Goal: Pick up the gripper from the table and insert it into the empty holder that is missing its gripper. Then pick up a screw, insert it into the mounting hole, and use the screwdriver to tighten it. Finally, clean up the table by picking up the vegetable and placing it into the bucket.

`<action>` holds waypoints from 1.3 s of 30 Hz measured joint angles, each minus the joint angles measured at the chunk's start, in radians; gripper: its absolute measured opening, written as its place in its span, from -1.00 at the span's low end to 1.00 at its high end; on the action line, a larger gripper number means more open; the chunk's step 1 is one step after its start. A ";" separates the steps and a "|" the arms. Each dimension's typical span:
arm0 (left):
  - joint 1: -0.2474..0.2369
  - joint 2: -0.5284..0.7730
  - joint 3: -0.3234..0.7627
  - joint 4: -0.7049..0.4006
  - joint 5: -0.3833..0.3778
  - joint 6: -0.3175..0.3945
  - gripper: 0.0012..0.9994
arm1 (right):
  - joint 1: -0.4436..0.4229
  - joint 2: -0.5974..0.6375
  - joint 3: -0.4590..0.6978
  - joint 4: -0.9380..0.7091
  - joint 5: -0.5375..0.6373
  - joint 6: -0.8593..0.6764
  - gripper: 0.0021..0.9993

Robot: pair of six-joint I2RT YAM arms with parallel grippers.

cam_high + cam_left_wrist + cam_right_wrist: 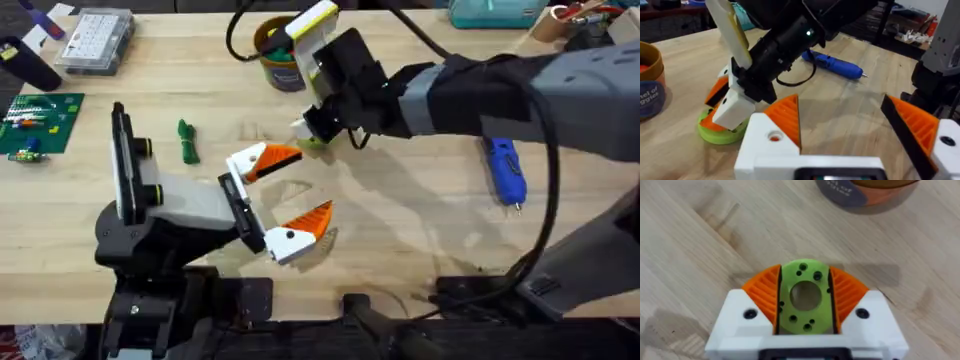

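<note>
Two orange pads of the right hand (pixel 805 302) clamp the green disc (pixel 805 296) by its rim, low over the table (pixel 700 245). It looks light, stiff, slick plastic. The left hand (pixel 295 190) gapes empty nearby.

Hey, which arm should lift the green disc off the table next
The right. Its gripper is already shut on the green disc, pads on both sides. The left gripper is open and holds nothing, beside it.

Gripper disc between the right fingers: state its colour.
Lime green gripper disc, clearest in the right wrist view.
</note>
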 joint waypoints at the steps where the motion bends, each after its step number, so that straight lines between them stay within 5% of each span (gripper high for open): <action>1: 0.000 0.000 0.000 0.000 0.000 0.000 0.98 | 0.000 0.006 0.000 0.003 -0.003 0.000 -0.04; 18: 0.000 0.000 0.000 0.000 0.000 0.000 0.98 | -0.002 0.020 0.000 0.017 -0.011 0.000 -0.46; 25: 0.000 0.000 0.000 0.000 0.000 0.000 0.98 | -0.002 0.020 0.000 0.017 -0.011 0.006 -0.98; 39: 0.000 0.000 0.000 0.000 0.000 0.000 0.98 | -0.002 0.020 0.000 0.017 -0.011 0.007 -1.00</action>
